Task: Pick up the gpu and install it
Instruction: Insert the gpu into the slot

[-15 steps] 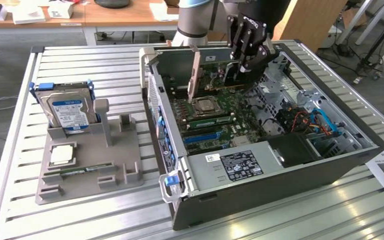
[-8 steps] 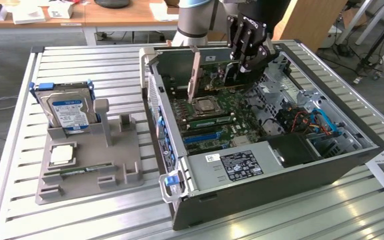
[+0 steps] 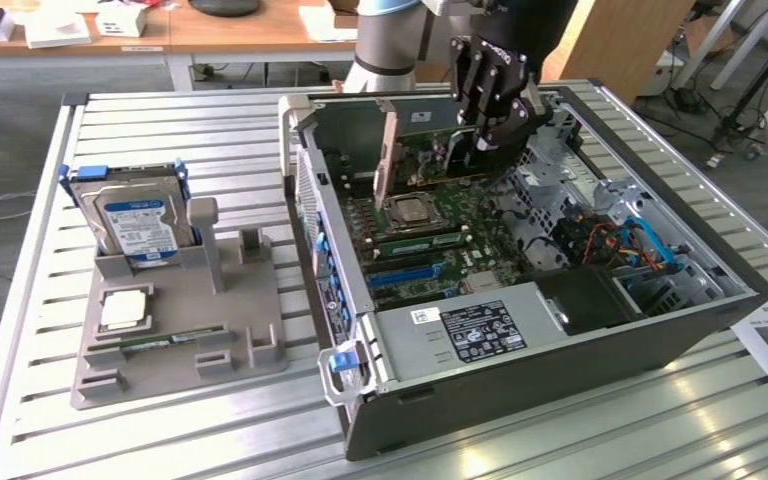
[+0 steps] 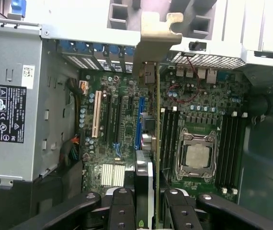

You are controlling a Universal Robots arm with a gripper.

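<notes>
The gpu (image 3: 424, 150) is a thin dark card with a metal end bracket (image 4: 153, 43). It stands on edge inside the open computer case (image 3: 704, 310), over the motherboard (image 3: 444, 250). My gripper (image 3: 487, 140) reaches down from above and is shut on the card's top edge. In the wrist view the gpu (image 4: 156, 143) runs edge-on between my black fingers (image 4: 122, 211), beside a blue slot (image 4: 140, 120). Its bracket sits short of the case's rear wall. I cannot tell whether the card's lower edge sits in a slot.
A hard drive with a blue label (image 3: 137, 225) stands in a grey fixture (image 3: 177, 345) at the exterior view's left, on the slatted metal table (image 3: 157, 440). Inside the case are the processor socket (image 3: 411, 212), the power supply (image 3: 484, 330) and cables (image 3: 624, 250).
</notes>
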